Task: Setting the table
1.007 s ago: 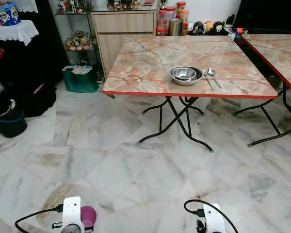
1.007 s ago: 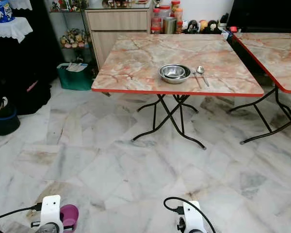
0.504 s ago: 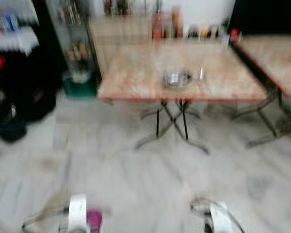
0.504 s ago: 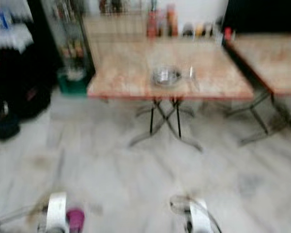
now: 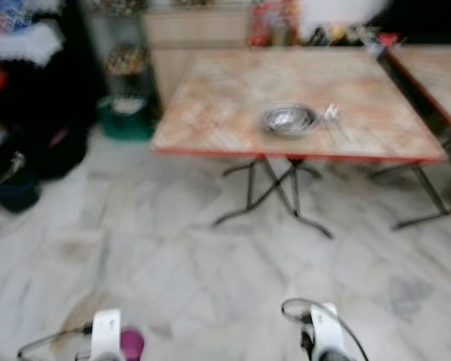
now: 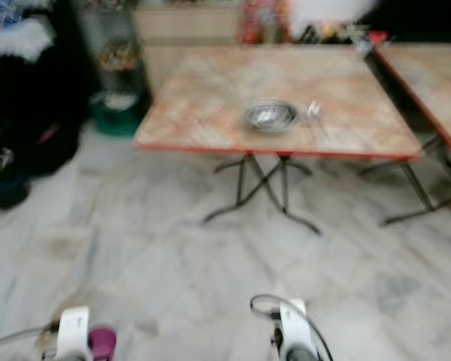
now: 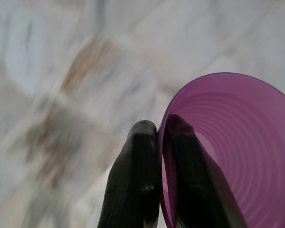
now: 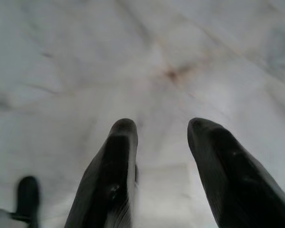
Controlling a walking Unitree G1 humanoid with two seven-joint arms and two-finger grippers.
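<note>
Progress: steel bowls [image 5: 289,119] and cutlery [image 5: 332,120] already on tabletop [image 5: 225,113] | left claw [image 7: 161,137] pinched purple cup [image 7: 237,142] rim, high over floor, well short of tabletop | right claw [image 8: 161,130] spread, empty | left: deliver cup.

Blurred pale marble floor [image 5: 173,256], marble-topped folding table [image 5: 225,113], wooden cabinet [image 5: 195,37] behind, second table [image 5: 436,75] at right
</note>
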